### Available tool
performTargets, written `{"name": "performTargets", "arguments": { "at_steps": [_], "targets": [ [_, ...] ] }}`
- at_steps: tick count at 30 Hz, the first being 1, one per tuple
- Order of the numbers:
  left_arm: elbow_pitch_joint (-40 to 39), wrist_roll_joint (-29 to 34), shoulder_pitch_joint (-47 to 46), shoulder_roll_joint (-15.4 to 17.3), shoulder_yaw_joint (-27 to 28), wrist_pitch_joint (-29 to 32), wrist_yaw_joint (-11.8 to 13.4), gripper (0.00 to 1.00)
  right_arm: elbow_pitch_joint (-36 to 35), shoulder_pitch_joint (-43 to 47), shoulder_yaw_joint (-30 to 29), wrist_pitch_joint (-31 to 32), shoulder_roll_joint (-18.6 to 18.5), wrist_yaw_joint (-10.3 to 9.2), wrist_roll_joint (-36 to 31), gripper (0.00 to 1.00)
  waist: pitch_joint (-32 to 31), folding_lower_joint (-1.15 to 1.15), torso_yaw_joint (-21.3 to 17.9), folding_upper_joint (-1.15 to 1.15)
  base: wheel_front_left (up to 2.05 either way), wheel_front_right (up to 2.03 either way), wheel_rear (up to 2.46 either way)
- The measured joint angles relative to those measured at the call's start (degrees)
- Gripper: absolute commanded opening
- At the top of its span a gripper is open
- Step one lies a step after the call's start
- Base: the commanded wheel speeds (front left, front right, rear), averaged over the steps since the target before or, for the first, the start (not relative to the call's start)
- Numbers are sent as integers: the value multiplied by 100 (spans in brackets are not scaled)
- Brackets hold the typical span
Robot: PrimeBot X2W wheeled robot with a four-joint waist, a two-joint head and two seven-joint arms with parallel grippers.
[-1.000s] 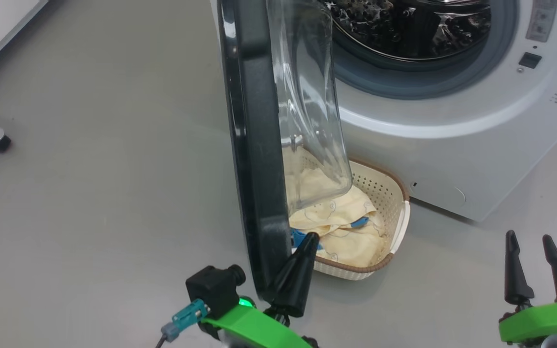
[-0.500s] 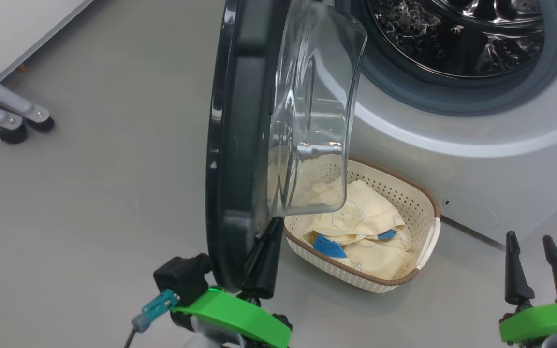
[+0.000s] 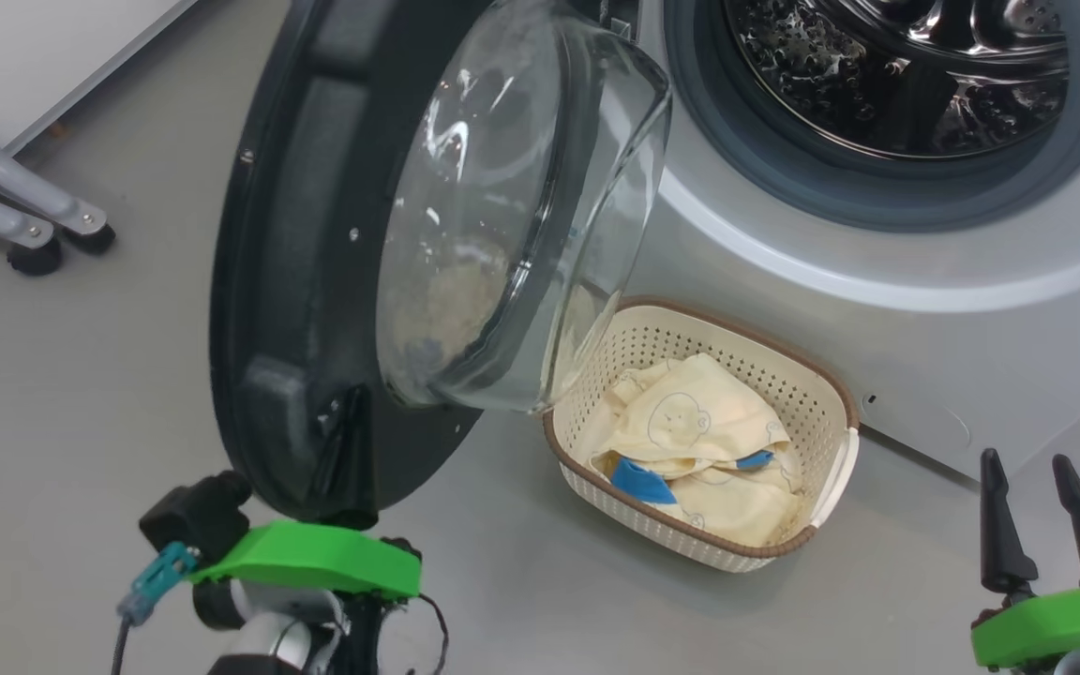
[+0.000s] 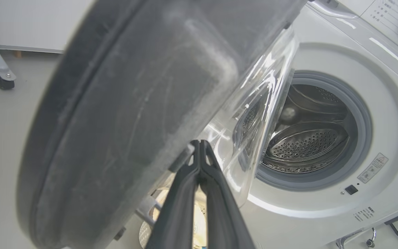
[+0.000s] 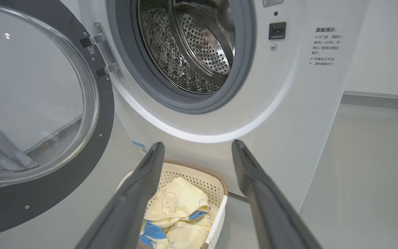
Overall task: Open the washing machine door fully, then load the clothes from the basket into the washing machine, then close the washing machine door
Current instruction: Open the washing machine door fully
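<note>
The washing machine door (image 3: 315, 281) stands swung wide at 9 o'clock in the head view, its glass bowl bulging toward 3 o'clock, probably near full opening. The left claw (image 4: 199, 144), fingers together, presses the door's inner rim at 7 o'clock; the right claw (image 3: 1026, 461) waits spread and empty at 4. The clothes (image 3: 690, 422) lie in the basket (image 3: 765, 361) at 4 o'clock, its long axis running 10 to 4, so loading and closing remain.
</note>
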Motion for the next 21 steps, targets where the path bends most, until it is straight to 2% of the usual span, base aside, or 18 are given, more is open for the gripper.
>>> {"name": "performTargets", "arguments": {
  "at_steps": [5, 16, 21],
  "targets": [
    [397, 37, -99, -42, 556, -30, -1, 0, 14, 20, 44, 0, -30, -1, 0, 100, -13, 0, -98, 0, 0, 0, 0],
    [1210, 870, -504, -261, 2230, -32, -59, 0, 86, 124, 148, 0, -85, 0, 2, 100, -79, 0, -434, 0, 0, 0, 0],
    [1655, 1198, -699, -333, 2855, -48, -410, 0, 99, 127, 183, 0, -133, 0, 8, 100, -133, 0, -620, 0, 0, 0, 0]
  ]
}}
